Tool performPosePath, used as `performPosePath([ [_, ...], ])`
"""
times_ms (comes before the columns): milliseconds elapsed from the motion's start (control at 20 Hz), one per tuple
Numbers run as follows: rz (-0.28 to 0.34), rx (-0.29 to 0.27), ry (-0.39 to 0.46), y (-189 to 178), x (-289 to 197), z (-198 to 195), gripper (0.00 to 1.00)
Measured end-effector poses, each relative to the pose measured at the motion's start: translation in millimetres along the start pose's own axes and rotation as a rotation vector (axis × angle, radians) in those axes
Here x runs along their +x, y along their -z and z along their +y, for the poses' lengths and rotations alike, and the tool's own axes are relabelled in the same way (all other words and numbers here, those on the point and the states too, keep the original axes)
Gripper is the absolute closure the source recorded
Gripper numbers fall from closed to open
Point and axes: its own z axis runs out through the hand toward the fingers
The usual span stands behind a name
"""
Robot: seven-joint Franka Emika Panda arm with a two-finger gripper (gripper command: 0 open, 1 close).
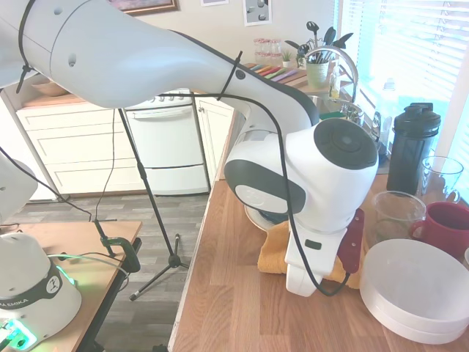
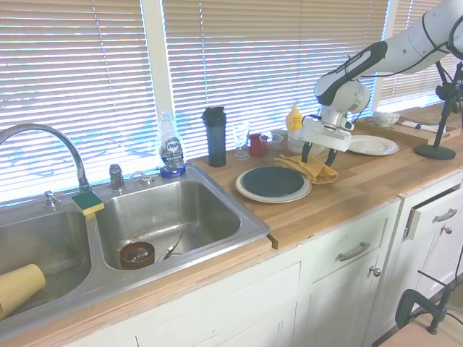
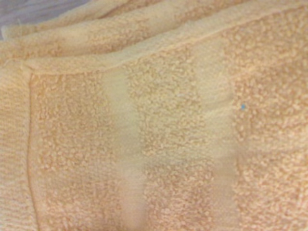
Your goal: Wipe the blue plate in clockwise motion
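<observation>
The pincer (image 2: 319,153) hangs right over the yellow towel (image 2: 312,168), its two dark fingers (image 2: 307,153) standing apart, straddling the bunched cloth with nothing clamped. That spread looks chosen for a grab from above: the towel is the wiping tool here, so it has to be picked up before any plate work. The wrist view agrees, filled edge to edge with orange-yellow terry and a folded hem, so the camera sits very close above the cloth.

Now the target. In the second exterior view the blue plate (image 2: 272,181) lies flat on top of a larger cream plate (image 2: 249,194), down at about seven o'clock from the towel, just beside it on the wooden counter (image 2: 362,195). Stacked that way, it sits a little raised with its whole face open, handy for a circular wipe. Its surface shows dark and untouched by cloth; my read is the wipe has not begun.

Further round, at ten o'clock from the towel, a red mug (image 2: 255,144) and a black shaker bottle (image 2: 215,136) stand by the window, well apart from the work. In the first exterior view the arm blocks the blue plate, though the towel peeks out beneath the wrist, beside stacked white bowls (image 1: 414,293)

The risk, I'd say, is pinching only a loose fold
</observation>
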Motion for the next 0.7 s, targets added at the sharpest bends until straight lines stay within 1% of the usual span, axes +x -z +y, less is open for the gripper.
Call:
performPosePath([
  [700, 0.008, -0.003, 0.024, -2.4, -5.8, -4.4, 1.0],
])
